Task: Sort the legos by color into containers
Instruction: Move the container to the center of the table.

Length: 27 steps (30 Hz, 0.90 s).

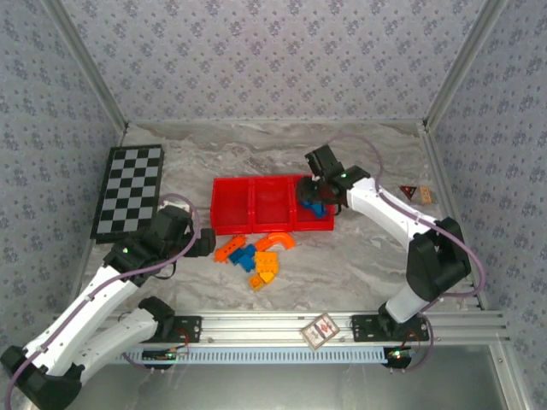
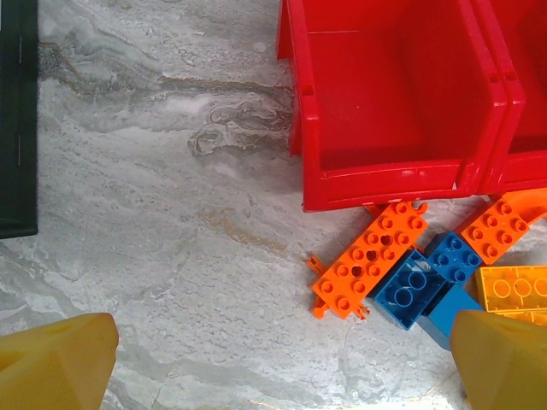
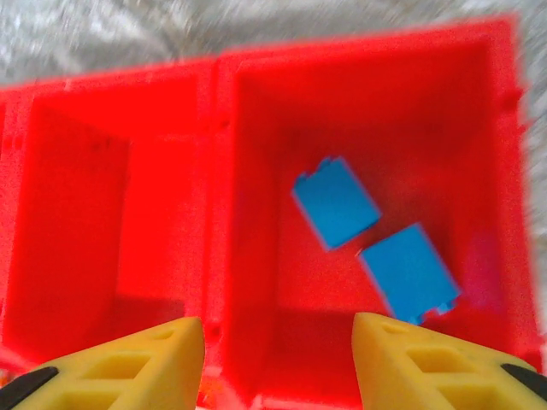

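The red tray (image 1: 231,205) has three containers side by side. Two blue legos (image 3: 336,202) (image 3: 408,271) lie in its right compartment. My right gripper (image 1: 314,192) hovers over that compartment, open, with nothing between its yellow fingers (image 3: 128,363). In front of the tray lies a loose pile of legos (image 1: 256,256): an orange plate (image 2: 369,259), blue bricks (image 2: 419,286), an orange brick (image 2: 494,226), a yellow-orange brick (image 2: 517,286) and an orange arch (image 1: 275,242). My left gripper (image 1: 201,243) is raised, just left of the pile, open wide over bare table (image 2: 278,367).
A black-and-white checkered board (image 1: 130,190) lies at the left, its dark edge (image 2: 17,120) in the left wrist view. Two small pieces (image 1: 417,193) rest near the right wall. A card (image 1: 320,330) sits on the front rail. The left and middle compartments (image 3: 77,213) hold nothing.
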Tool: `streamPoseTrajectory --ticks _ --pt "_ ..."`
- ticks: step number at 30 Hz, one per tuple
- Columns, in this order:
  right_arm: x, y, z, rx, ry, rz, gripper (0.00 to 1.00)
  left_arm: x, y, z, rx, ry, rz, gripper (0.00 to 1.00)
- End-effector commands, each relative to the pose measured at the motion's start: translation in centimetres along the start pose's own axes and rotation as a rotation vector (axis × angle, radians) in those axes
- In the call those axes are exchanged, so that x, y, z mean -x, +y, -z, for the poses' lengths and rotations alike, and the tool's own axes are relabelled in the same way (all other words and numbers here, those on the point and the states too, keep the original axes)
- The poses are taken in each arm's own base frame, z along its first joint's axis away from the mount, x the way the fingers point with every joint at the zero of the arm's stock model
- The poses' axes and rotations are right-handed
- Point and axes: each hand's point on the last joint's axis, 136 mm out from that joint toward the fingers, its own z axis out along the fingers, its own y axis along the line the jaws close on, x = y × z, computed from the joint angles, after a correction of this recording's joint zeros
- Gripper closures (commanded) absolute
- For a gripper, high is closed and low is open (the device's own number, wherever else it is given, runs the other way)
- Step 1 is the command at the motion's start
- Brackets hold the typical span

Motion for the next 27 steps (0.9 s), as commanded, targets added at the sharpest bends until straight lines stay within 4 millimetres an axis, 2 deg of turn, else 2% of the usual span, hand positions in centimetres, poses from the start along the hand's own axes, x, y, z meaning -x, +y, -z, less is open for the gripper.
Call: streamPoseTrajectory --ticks 1,3,5,17,21,27 --pt "-3.7 2.1 -0.2 0.048 0.095 0.010 0.50 0.2 -0.1 0.3 -0.003 -0.011 -0.004 0.00" --pt "-5.0 3.3 -0.5 0.060 0.127 0.045 0.50 0.2 0.0 0.3 -0.003 -0.013 -0.004 0.00" --pt "-6.5 3.5 -1.0 0.049 0.182 0.063 0.50 0.2 -0.1 0.4 -0.006 -0.015 -0.004 0.01" --pt "-12.2 5.0 -3.3 0.012 0.371 0.122 0.51 0.2 0.0 0.7 -0.006 -0.027 -0.002 0.00" --pt "-12.5 5.8 -4.6 0.045 0.359 0.117 0.51 0.2 -0.1 0.6 -0.005 -0.021 -0.007 0.00" --pt "-10.8 6.0 -6.1 0.019 0.317 0.133 0.51 0.2 -0.1 0.6 -0.005 -0.024 -0.006 0.00"
